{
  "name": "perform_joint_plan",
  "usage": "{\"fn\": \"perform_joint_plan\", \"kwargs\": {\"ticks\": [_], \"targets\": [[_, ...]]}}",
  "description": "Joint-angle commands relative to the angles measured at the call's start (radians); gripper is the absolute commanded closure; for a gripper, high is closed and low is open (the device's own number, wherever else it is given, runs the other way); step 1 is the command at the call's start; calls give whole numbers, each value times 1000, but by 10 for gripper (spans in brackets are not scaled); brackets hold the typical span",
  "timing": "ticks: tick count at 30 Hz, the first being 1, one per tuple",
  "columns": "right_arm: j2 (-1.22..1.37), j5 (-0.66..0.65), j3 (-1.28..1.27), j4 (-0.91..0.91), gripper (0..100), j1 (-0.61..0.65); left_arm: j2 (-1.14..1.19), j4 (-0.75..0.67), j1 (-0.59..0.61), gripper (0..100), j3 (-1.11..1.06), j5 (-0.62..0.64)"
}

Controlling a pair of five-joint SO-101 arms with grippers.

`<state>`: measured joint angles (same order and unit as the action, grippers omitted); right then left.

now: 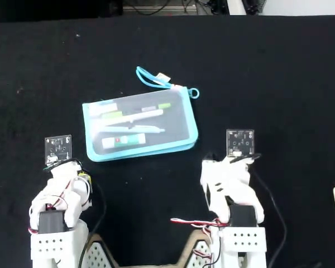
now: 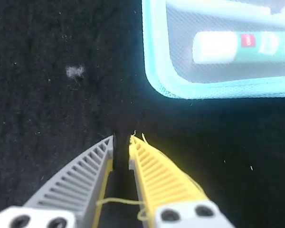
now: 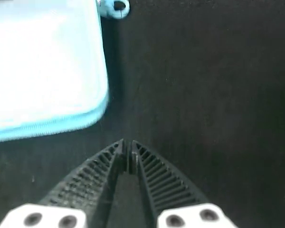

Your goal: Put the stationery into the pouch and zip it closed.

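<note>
Left hand (image 2: 121, 138) and right hand (image 3: 128, 143) clenched empty, clear of pouch (image 1: 139, 127); looks zipped, so just verify pull (image 1: 194, 92) is seated at the corner.

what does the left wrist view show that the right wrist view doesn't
Left wrist view, not the right: a glue stick lying inside the pouch behind its mesh front, a speck of fluff on the table, and the left gripper, grey and yellow, shut.

Right wrist view, not the left: a blue ring at the pouch's corner and the right gripper, black, shut.

Both: a rounded light blue corner of the pouch and the black table, with each gripper short of the pouch and not touching it.
</note>
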<state>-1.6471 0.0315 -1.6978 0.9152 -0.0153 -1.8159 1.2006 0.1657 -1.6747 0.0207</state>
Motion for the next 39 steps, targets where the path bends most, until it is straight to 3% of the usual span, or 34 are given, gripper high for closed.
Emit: {"fn": "perform_joint_plan", "kwargs": {"ticks": [1, 10, 39], "targets": [[-16, -8, 1, 112, 984, -8, -6, 3, -1, 934, -24, 5], [-18, -8, 2, 207, 986, -14, -8, 3, -7, 934, -24, 5], [-18, -8, 2, 207, 986, -14, -6, 5, -2, 934, -24, 6]]}}
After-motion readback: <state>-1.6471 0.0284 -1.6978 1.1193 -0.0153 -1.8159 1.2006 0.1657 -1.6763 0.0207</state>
